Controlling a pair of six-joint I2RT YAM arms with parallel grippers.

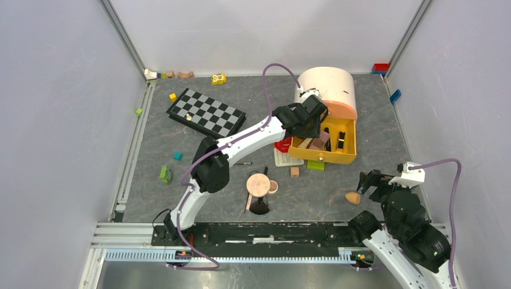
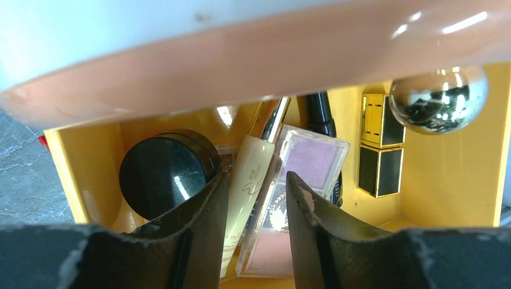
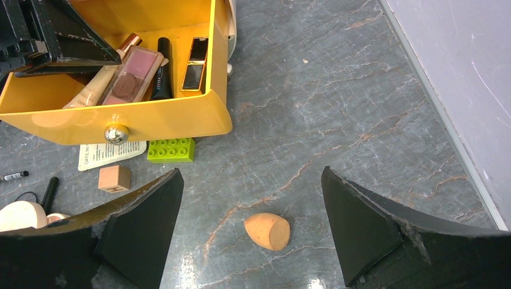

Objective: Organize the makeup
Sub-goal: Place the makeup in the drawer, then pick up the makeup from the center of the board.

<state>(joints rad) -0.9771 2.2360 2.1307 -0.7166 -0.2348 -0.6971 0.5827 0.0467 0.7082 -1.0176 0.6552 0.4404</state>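
From above, my left gripper [image 1: 312,127] blocks the yellow drawer's [image 1: 325,158] left half. On the wrist view, its fingers [image 2: 202,229] cover the cream tube's [image 2: 253,168] near end. The peach compact [image 3: 21,215] runs off-frame.

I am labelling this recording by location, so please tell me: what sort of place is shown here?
Probably a robot test cell in a lab: plain panel walls close in a grey table, two arms are bolted to a rail, and mixed props lie about, such as a chessboard and toy blocks.
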